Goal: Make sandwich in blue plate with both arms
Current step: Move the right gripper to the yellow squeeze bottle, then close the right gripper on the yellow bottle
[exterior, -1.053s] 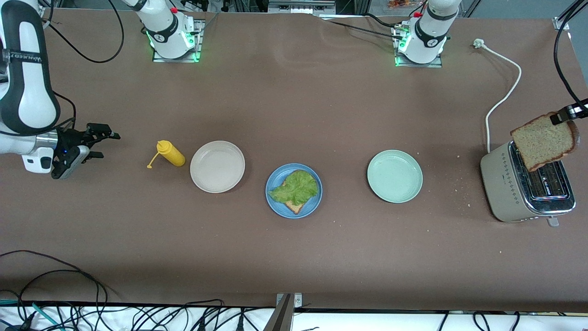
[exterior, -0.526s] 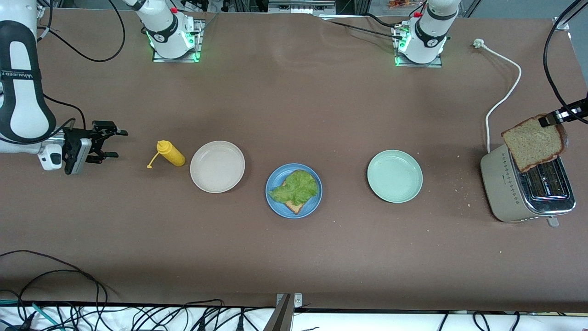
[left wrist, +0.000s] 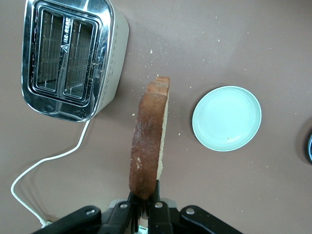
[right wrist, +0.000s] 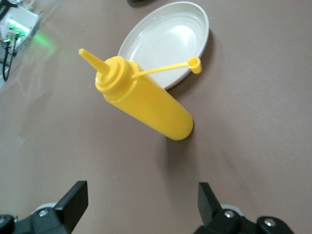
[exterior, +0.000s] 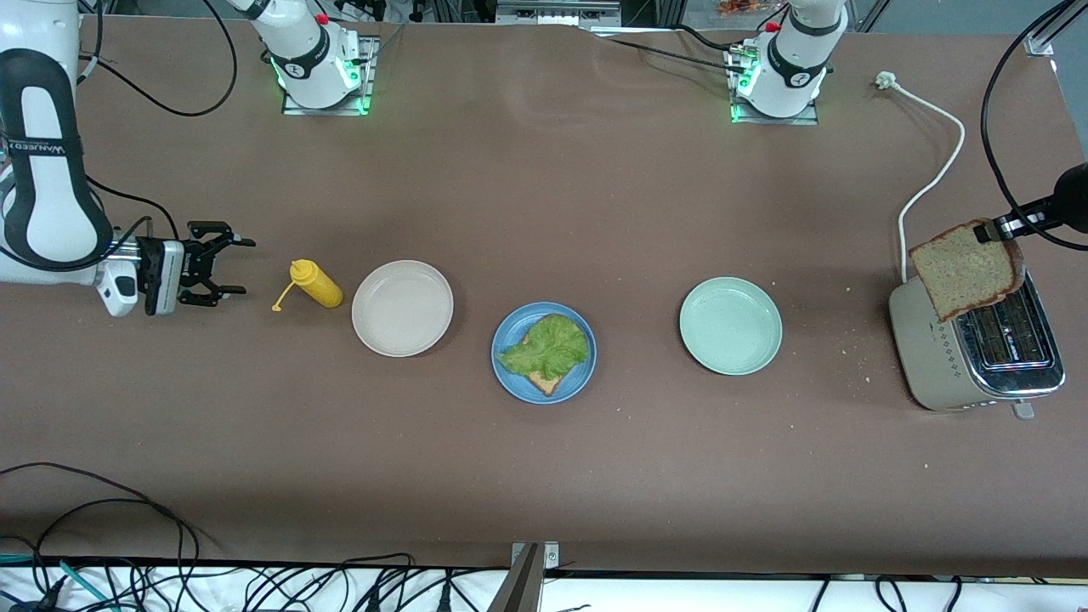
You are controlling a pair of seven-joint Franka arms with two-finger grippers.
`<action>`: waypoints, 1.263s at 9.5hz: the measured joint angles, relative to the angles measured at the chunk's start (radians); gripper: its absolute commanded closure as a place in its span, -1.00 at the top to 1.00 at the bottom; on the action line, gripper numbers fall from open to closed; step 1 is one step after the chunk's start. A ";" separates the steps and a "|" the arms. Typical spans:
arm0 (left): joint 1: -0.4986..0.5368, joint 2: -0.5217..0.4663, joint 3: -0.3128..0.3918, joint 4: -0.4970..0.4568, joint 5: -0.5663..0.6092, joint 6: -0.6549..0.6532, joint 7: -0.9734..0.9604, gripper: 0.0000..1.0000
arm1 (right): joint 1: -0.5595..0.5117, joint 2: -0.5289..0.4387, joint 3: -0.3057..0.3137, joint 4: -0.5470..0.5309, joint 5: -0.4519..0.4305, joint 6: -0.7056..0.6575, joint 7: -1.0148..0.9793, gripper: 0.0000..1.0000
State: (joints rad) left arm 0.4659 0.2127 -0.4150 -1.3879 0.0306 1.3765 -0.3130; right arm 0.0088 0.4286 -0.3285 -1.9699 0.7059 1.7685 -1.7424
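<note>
The step in hand is reaching for the yellow squeeze bottle with the right gripper. The left gripper (exterior: 993, 229) is clamped tight on the upper edge of 1 brown bread slice (exterior: 966, 269), which hangs up in the air over the toaster (exterior: 977, 361) at the left arm's end of the table; in the left wrist view the slice (left wrist: 148, 136) shows edge-on, pinched at its crust between the fingers (left wrist: 155, 207), with the toaster's 2 slots (left wrist: 62, 53) empty. The blue plate (exterior: 507, 370) sits mid-table between the beige plate (exterior: 402, 308) and the pale green plate (exterior: 730, 325), and already carries 1 bread slice (exterior: 546, 383) with a lettuce leaf (exterior: 546, 347) spread over it. The right gripper (exterior: 212, 263) is moving down over the table near the right arm's end, its fingers spread wide and empty, pointed at the yellow squeeze bottle (right wrist: 144, 100), which stands upright just beside the beige plate with its cap hanging off on a tether. The next move probably calls for the right arm to close its fingers on the bottle while the left arm keeps holding the slice over the toaster.
</note>
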 measured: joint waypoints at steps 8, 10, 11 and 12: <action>-0.303 -0.002 0.355 0.001 -0.079 0.000 0.006 -1.00 | 0.000 0.162 0.009 -0.004 0.340 -0.148 -0.624 1.00; -0.303 -0.004 0.360 0.001 -0.079 0.000 0.015 -1.00 | 0.000 0.201 0.022 0.007 0.391 -0.163 -0.668 1.00; -0.303 -0.004 0.360 0.001 -0.079 -0.001 0.018 -1.00 | 0.000 0.206 0.028 0.015 0.409 -0.168 -0.669 1.00; -0.304 -0.004 0.360 0.001 -0.079 -0.001 0.021 -1.00 | 0.000 0.206 0.033 0.021 0.424 -0.170 -0.668 1.00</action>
State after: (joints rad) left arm 0.1621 0.2089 -0.0549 -1.3866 -0.0485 1.3754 -0.2920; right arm 0.0088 0.6345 -0.2953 -1.9489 1.1294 1.5987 -2.4103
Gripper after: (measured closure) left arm 0.912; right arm 0.000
